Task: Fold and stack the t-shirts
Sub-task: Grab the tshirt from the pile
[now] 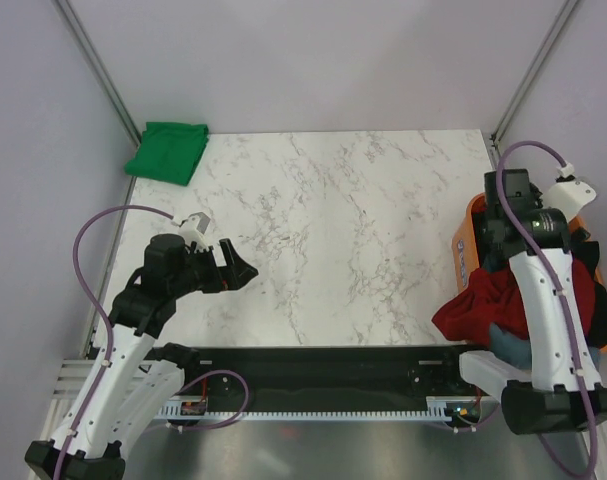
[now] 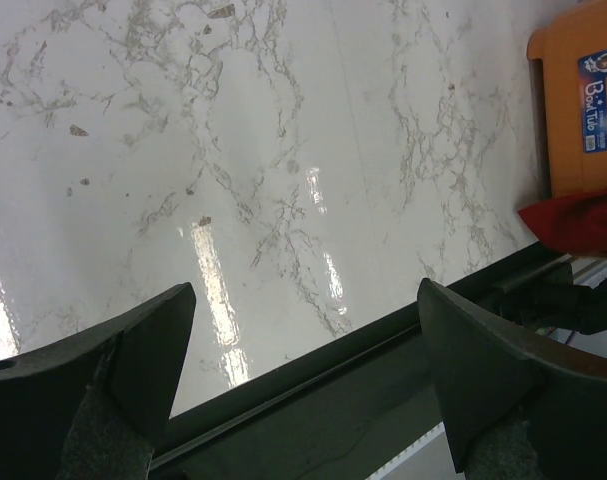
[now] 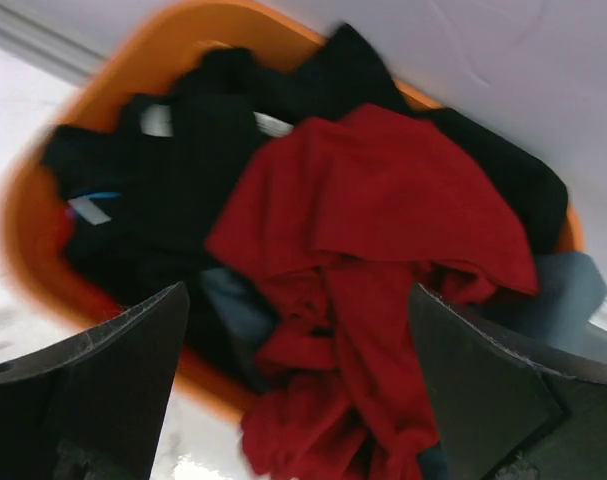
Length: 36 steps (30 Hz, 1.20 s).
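Folded bright green cloth t-shirt [image 1: 167, 150] at upper left of top view, in far corner of white marble table [image 1: 343, 230]. Prob. put there as start of the stack, out of the way, leaving room in the middle for folding.

Rest of the pile at right edge of top view, inside orange plastic basket [image 1: 467, 232]. Dark red cloth t-shirt [image 3: 383, 230] on top, spilling over the rim toward the lower edge of the frame. Black cloth garments [image 3: 183, 170] under it. Grey-blue cloth garment [image 3: 573, 285] peeking out at right of R wrist view. Red one highest, so likely the next pick.

R gripper [image 3: 298, 300] above the basket, aimed down at the red shirt, jaws wide, nothing held. Looks set to drop & pinch. R wrist view a bit blurry, so gap to cloth hard to tell.

L gripper [image 1: 238, 265] at lower left of top view, over the marble, well apart from all shirts. Jaws wide too, nothing between them in L wrist view. Prob. on standby near the folding spot, ready to help spread a shirt.

Risk: dragging a black one along w/ the tangled red shirt.
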### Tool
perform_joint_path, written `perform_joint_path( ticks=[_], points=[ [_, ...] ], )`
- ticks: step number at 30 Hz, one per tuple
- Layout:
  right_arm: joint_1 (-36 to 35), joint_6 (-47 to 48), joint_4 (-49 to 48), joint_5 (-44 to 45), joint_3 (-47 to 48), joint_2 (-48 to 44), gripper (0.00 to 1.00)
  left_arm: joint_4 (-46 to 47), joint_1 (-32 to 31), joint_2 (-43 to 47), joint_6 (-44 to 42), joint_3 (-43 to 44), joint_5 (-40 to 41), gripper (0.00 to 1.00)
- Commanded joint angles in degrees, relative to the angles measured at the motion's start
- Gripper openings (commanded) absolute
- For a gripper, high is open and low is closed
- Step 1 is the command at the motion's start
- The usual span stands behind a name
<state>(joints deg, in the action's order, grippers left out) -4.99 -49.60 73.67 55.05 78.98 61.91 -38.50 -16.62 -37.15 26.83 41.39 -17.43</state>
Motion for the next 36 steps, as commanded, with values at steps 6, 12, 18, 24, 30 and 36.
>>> perform_joint_path(
  ticks=[6, 12, 18, 24, 30, 36],
  points=[
    [30.3, 17.3, -11.4, -18.6, -9.3, 5.5, 0.98, 0.5, -0.2, -1.7, -1.2, 1.4, -1.4, 1.00],
    [31.9, 17.6, -14.7, -20.7, -12.6, 4.7, 0.85, 0.4, -0.2, -3.0, -1.3, 1.4, -1.9, 1.00],
    [33.0, 17.3, -19.3, -27.3, -16.3, 6.5, 0.72, 0.4, -0.2, -2.5, -1.1, 1.2, -1.0, 1.00],
    [34.2, 18.4, -20.7, -28.0, -15.1, 8.1, 0.18, 0.4, -0.2, -2.8, -1.1, 1.3, -0.9, 1.00],
    [33.6, 17.0, -18.4, -41.5, -9.3, 1.2, 0.00, 0.4, -0.1, -2.6, -0.9, 1.3, -0.4, 1.00],
    [21.8, 4.0, -34.2, -70.9, 1.6, -8.9, 0.00, 0.4, -0.2, -2.3, -0.6, 1.2, 0.7, 1.00]
  ],
)
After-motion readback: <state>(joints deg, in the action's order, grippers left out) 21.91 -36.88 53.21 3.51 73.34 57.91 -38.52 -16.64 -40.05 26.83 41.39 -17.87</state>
